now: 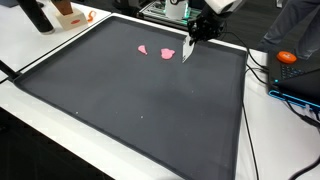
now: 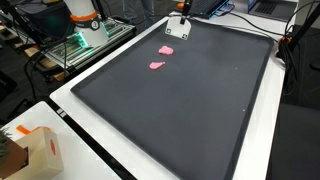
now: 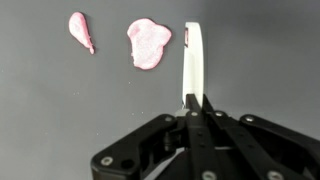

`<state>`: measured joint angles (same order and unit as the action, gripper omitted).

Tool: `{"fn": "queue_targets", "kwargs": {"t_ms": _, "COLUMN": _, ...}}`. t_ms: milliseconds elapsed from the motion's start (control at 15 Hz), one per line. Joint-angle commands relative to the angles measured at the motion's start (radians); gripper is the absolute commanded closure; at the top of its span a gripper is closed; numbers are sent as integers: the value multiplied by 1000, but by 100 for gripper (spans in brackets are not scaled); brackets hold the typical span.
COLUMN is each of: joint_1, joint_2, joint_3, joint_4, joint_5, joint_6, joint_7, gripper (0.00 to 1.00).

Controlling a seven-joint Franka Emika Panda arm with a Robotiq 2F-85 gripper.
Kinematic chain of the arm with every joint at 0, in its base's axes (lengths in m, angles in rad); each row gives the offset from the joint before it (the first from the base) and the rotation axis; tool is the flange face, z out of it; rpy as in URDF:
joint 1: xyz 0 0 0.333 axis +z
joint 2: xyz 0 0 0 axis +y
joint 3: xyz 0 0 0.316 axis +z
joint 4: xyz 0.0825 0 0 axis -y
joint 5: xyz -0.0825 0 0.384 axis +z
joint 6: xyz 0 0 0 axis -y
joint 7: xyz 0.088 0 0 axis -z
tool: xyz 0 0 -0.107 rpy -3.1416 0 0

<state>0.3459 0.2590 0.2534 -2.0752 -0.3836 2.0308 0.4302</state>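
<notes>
- The claw (image 3: 195, 108) is clamped on a white scraper (image 3: 193, 60), whose long axis runs straight out from it
- The scraper's tip is just beside the larger pink blob (image 3: 148, 43) on the dark mat (image 1: 140, 110)

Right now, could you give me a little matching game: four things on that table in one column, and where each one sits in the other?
Things:
1. white scraper
2. rounder pink blob
3. slim pink blob
4. black mat

Places:
A. lies beneath both blobs
B. clamped in the pincer
C. just beside the scraper
D. farther from the scraper

Pairs: 1-B, 2-C, 3-D, 4-A
</notes>
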Motion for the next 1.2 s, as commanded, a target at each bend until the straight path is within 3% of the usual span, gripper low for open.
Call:
{"fn": "queue_targets", "kwargs": {"t_ms": 0, "joint_1": -4, "joint_2": -3, "joint_3": -24, "joint_4": 19, "joint_5": 34, "joint_6": -14, "joint_7": -6, "gripper": 99}}
{"fn": "queue_targets", "kwargs": {"t_ms": 467, "joint_1": -66, "joint_2": -45, "joint_3": -74, "joint_4": 11, "joint_5": 121, "joint_6": 19, "joint_7": -14, "gripper": 99}}
{"fn": "queue_targets", "kwargs": {"t_ms": 1133, "joint_1": -228, "joint_2": -154, "joint_3": -163, "joint_4": -63, "joint_5": 402, "joint_6": 122, "joint_7": -91, "gripper": 99}}
